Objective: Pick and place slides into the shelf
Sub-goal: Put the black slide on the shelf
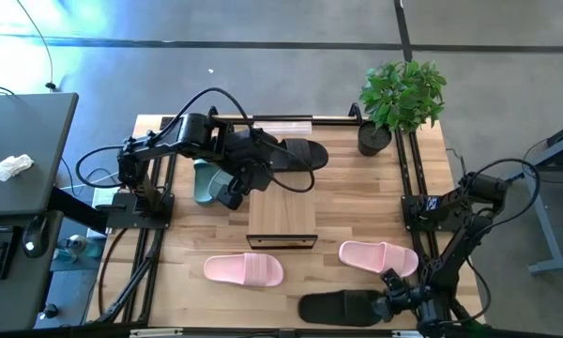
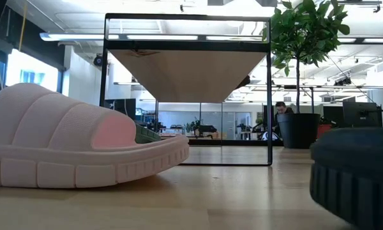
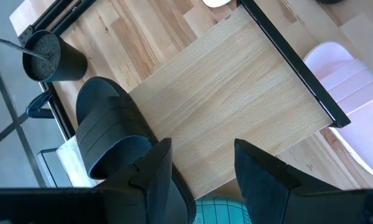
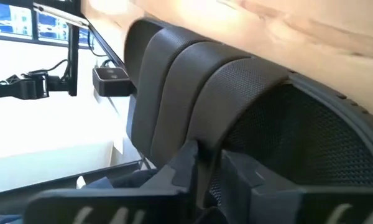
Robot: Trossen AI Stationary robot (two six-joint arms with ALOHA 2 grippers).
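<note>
A black slide (image 1: 342, 306) lies on its sole at the table's near edge, with my right gripper (image 1: 388, 302) shut on its strap at its right end. My left gripper (image 3: 199, 146) hangs open high over the far left end of the shelf (image 1: 281, 218) and touches nothing. A green slide (image 1: 205, 180) lies on the table under that arm, partly hidden by it. Another black slide (image 1: 298, 155) lies on top of the shelf's far end. Two pink slides (image 1: 244, 269) (image 1: 380, 255) lie near the shelf's near end. My right gripper (image 4: 208, 160) pinches the open edge of the black slide's ribbed strap (image 4: 202, 140) between its two fingers. One finger is on the strap's outside and the other on the footbed side under it. The fingers come slanting down from the table's right. The slide's sole is on the table.
A potted plant (image 1: 399, 99) stands at the far right corner. Black frame rails (image 1: 408, 178) run along the table's left and right sides. In the low view a pink slide (image 2: 70, 140) fills the left foreground and the black slide (image 2: 357, 172) the right.
</note>
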